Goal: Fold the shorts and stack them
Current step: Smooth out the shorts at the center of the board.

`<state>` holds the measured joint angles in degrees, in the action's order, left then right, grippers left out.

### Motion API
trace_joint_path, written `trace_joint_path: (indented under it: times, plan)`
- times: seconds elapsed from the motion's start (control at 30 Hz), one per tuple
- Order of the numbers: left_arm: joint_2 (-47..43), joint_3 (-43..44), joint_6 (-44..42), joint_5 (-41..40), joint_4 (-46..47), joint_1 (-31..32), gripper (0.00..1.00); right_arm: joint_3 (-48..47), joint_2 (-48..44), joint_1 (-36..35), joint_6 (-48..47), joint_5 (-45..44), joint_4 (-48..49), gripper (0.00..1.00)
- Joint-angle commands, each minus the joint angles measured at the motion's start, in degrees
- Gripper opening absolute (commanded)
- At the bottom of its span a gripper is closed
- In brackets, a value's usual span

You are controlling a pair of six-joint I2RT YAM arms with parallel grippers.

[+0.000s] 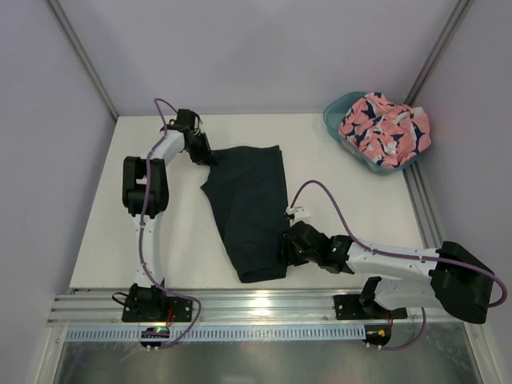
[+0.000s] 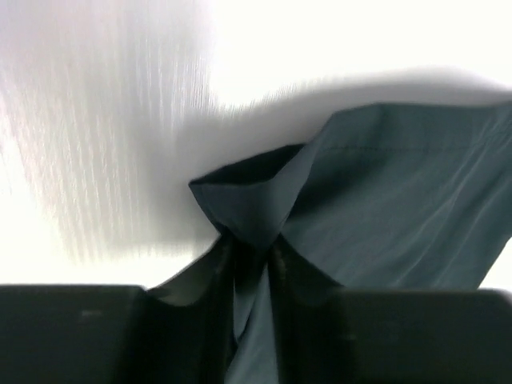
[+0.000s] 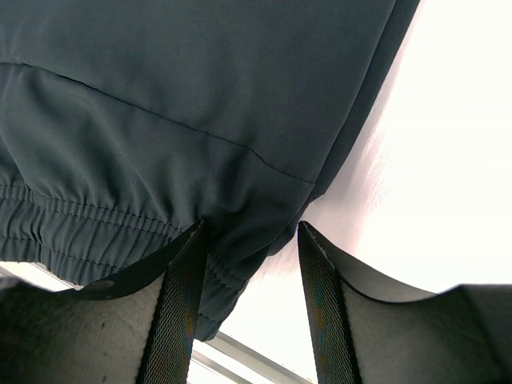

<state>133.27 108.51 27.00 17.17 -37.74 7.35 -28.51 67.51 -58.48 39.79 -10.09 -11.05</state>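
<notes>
**Dark pair held at one corner, second corner not yet taken**

Your dark shorts [image 1: 250, 210] lie folded in half lengthwise on the table [image 1: 376, 200] between the two arms, with the elastic waistband [image 3: 88, 224] toward the near edge. The left jaws are clenched on the far left corner. In the left wrist view a pinch of cloth runs up between them and the hem tents off the table, which suits a corner that is about to be carried over.

The right jaws stand apart, straddling the waistband's near right corner. One of their fingers [image 3: 178, 312] touches the elastic, while the other has bare table showing beside it, so nothing is grasped there. You would likely want that side closed before any lift. With only one corner held, the cloth could drag and skew instead of folding cleanly.

The pink patterned shorts [image 1: 384, 130] sit bunched in the teal tub [image 1: 334, 112] at the far right, well apart from the arms. By my reading the first fold is already made and the stacking has not started.
</notes>
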Motion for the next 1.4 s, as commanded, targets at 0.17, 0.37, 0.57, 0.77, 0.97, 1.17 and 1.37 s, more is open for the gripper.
trace_joint_path:
  times: [0.17, 0.37, 0.57, 0.77, 0.97, 1.17, 1.37]
  plan:
    - [2.7, 7.8, 4.1, 2.3, 9.0, -2.3, 0.04, 1.9, -0.2, -0.1, 2.8, -0.1, 3.8, 0.51]
    - [8.5, 20.9, 3.4, 3.8, 4.1, -2.6, 0.17, -0.3, 2.2, -0.2, 3.5, 0.4, 6.1, 0.52]
    - [7.2, 22.6, 3.0, 4.4, 2.6, -3.8, 0.38, -7.7, 6.5, -0.1, 3.2, 0.6, 3.5, 0.53]
    - [-6.3, 8.2, 0.2, -4.4, -4.3, -1.4, 0.43, -12.4, 2.9, 1.1, 1.6, -2.5, -5.6, 0.53]
    - [-25.3, -15.9, 0.0, -8.4, -3.1, 4.3, 0.46, -16.0, 0.3, 10.5, -5.5, -0.5, -5.2, 0.56]
    - [-38.4, -32.1, 5.0, -6.6, 1.7, 14.8, 0.46, -27.6, 13.3, 22.8, -14.3, 3.0, 0.2, 0.56]
    - [-46.7, -47.0, 9.1, -4.5, 8.3, 22.8, 0.43, -36.3, 26.3, 31.2, -16.8, 12.0, 3.8, 0.54]
